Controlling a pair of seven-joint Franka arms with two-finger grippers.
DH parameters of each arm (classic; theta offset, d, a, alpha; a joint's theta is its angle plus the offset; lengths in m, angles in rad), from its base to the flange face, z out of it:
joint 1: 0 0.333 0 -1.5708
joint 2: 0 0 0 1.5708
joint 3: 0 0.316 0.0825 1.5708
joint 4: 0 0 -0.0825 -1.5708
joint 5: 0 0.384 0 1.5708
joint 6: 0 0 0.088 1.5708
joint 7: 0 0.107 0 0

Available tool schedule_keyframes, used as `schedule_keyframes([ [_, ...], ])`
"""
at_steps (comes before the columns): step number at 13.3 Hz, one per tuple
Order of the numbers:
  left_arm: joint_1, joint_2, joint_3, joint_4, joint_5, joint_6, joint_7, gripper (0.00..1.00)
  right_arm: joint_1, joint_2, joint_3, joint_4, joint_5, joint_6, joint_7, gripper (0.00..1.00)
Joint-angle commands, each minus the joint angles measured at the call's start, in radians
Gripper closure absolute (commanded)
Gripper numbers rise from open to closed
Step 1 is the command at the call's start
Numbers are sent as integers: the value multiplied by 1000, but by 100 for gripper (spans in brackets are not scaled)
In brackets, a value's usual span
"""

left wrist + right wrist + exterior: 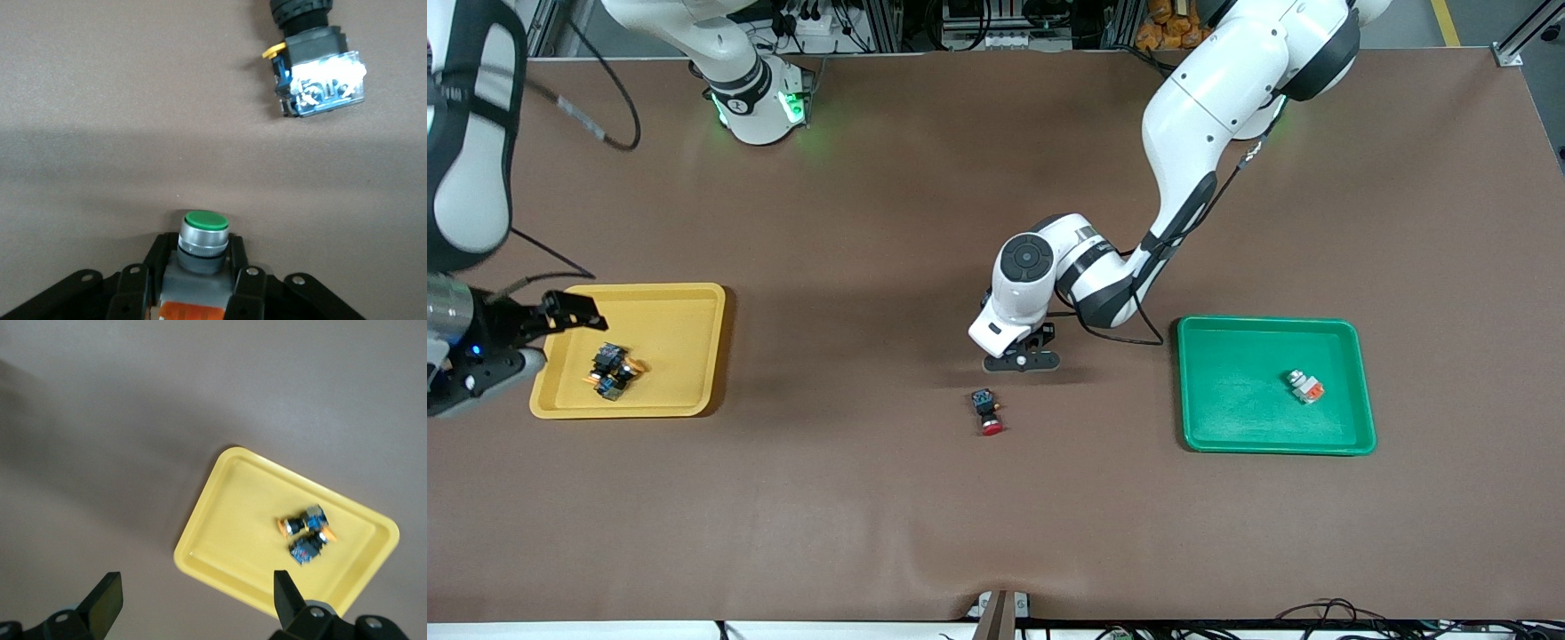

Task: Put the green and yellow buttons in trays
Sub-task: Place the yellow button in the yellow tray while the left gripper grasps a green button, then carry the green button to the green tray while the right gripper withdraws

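Note:
My left gripper is low over the middle of the table, shut on a green-capped button with a silver collar and a white-and-orange body; my hand hides this button in the front view. A second white-and-orange button lies in the green tray toward the left arm's end. Two black-bodied buttons with yellow-orange caps lie together in the yellow tray toward the right arm's end, also shown in the right wrist view. My right gripper is open and empty above that tray's outer edge.
A black-bodied switch with a red cap lies on the brown table just nearer the front camera than my left gripper; it also shows in the left wrist view.

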Motion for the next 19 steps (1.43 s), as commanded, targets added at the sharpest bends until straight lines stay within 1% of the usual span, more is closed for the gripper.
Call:
schedule_keyframes([
  [1,22,-14,3,5,6,-74,13,100,65,-110,19,-38,-56,-53,146,0],
  [2,60,-37,-5,4,6,-103,13,100,54,-144,63,-41,-59,-73,208,0],
  [3,109,-52,-26,2,2,-141,7,100,10,-165,150,-43,-86,-91,258,0],
  [4,175,-81,-73,1,-32,-186,4,100,-60,-197,248,-55,-127,-98,285,0],
  [5,254,-103,-113,-7,-43,-238,4,100,-114,-242,337,-104,-154,-89,315,0],
  [6,324,-127,-161,-22,-44,-276,1,100,-160,-276,387,-138,-159,-87,346,0],
  [7,394,-136,-190,-38,-44,-293,-2,100,-214,-312,451,-165,-159,-87,381,0],
  [8,436,-159,-198,-62,-43,-295,-3,100,-287,-343,526,-191,-159,-89,412,0],
  [9,470,-182,-197,-87,-38,-295,-3,100,-338,-372,577,-205,-159,-92,453,0],
  [11,545,-212,-195,-130,-23,-295,1,100,-343,-400,578,-201,-159,-101,497,0],
  [14,637,-204,-192,-147,72,-293,-2,100,-334,-399,533,-170,-160,-113,512,0],
  [16,691,-204,-192,-160,91,-287,6,100,-326,-399,492,-134,-162,-159,517,0],
  [18,717,-201,-192,-171,91,-283,12,100,-315,-399,484,-132,-218,-162,573,0],
  [19,738,-199,-191,-183,100,-267,13,100,-311,-399,482,-130,-224,-176,611,0],
])
